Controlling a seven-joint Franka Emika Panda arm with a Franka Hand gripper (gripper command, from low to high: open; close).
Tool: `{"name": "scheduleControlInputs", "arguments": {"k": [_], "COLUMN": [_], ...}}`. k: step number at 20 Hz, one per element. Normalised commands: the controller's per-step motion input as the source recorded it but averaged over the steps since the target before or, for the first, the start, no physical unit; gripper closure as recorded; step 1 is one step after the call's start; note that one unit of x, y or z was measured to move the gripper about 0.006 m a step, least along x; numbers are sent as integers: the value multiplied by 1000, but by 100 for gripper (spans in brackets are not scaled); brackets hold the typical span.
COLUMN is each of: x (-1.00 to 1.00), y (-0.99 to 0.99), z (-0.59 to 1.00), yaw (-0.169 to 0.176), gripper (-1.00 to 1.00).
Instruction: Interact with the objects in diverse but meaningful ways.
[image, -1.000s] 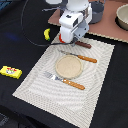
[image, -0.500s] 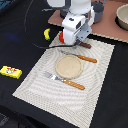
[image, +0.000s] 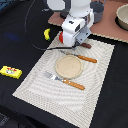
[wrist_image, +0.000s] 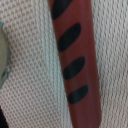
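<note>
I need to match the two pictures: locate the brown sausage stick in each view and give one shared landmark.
Exterior view: only the end of the brown sausage stick shows, at the placemat's far edge; the arm's white head hides the rest.
Wrist view: the sausage stick fills the middle, running lengthwise, with dark stripes.
Shared landmark: the woven placemat under it.

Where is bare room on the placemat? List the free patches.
Free: the woven beige placemat nearer the camera than the orange-handled fork. Crowded: the far edge, where the hand hangs beside the orange-handled knife and round tan plate.
</note>
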Motion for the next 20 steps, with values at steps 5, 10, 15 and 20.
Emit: {"name": "scheduleControlInputs", "arguments": {"k": [5,10,15,20], "x": [341,363,303,139], "y": [3,15,67,59], "z": [0,29,427,703], "yaw": [0,0,5,11], "gripper": [100,100,100,100]}}
